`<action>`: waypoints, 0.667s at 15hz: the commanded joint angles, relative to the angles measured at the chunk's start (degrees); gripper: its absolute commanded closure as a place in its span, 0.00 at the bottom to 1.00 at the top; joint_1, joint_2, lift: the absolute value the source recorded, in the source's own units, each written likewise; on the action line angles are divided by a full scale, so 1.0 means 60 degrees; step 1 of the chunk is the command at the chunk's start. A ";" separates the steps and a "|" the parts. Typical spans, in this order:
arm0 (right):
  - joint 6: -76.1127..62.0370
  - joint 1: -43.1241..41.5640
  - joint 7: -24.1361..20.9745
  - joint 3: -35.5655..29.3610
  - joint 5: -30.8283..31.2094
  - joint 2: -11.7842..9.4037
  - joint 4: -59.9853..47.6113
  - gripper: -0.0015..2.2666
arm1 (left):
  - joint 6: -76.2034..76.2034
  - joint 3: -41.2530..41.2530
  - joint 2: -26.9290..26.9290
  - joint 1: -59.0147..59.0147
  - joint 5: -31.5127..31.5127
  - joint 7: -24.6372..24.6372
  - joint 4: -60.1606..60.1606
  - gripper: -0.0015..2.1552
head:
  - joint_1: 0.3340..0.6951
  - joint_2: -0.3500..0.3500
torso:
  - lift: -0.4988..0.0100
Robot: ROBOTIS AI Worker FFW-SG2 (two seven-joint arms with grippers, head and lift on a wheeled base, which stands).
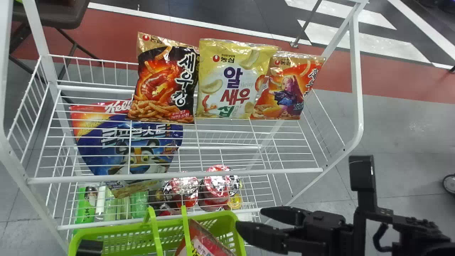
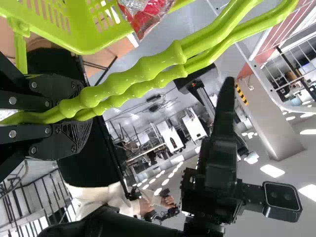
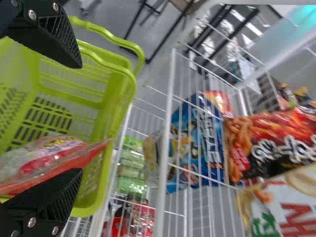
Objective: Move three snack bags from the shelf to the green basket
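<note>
While the right gripper [image 1: 249, 219] hangs at the basket's right end, its two fingers stand well spread with nothing pinched between them. The left gripper [image 2: 83, 113] is closed around the handles [image 2: 121, 81], and its job seems to be keeping the green basket [image 1: 79, 236] steady in front of the rack.

Inside the basket, near the right gripper, a red snack bag [image 1: 206, 241] lies tilted towards the wall. Past the rim, the upper wire shelf [image 1: 249, 172] bears three more bags side by side: a black and orange bag [image 1: 163, 81] on the left, a yellow bag [image 1: 231, 81] in the middle and an orange bag [image 1: 288, 89] on the right. Below them are a blue cereal bag [image 1: 106, 149] and some red cups [image 1: 217, 183], which I take to be no part of the job.

I judge the work to be between bags: one is in, and two more would make up the three. Next, the right gripper should clear the rim, go forward and up to the shelf, and close on one bag, perhaps the orange one, nearest its side. That bag and the yellow one sit close together, so a careless grip might drag or topple the neighbour.
</note>
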 commanded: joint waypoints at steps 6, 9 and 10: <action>-0.5508 0.0024 -0.2794 0.1630 -0.1082 0.0557 0.1951 0.04 | -0.0017 -0.0042 -0.0028 0.0037 -0.0091 0.0085 0.0019 0.76 | 1.00 0.00 | 0.89; -0.8994 -0.0079 -0.3497 0.2626 -0.0072 0.0571 0.2684 0.04 | 0.0071 -0.0071 0.0016 -0.0021 -0.0076 0.0115 0.0063 0.76 | 1.00 0.00 | 0.89; -1.0547 -0.0181 -0.3746 0.2963 0.0236 0.0557 0.3182 0.04 | 0.0130 -0.0071 0.0016 -0.0036 -0.0091 0.0129 0.0034 0.76 | 1.00 0.00 | 0.89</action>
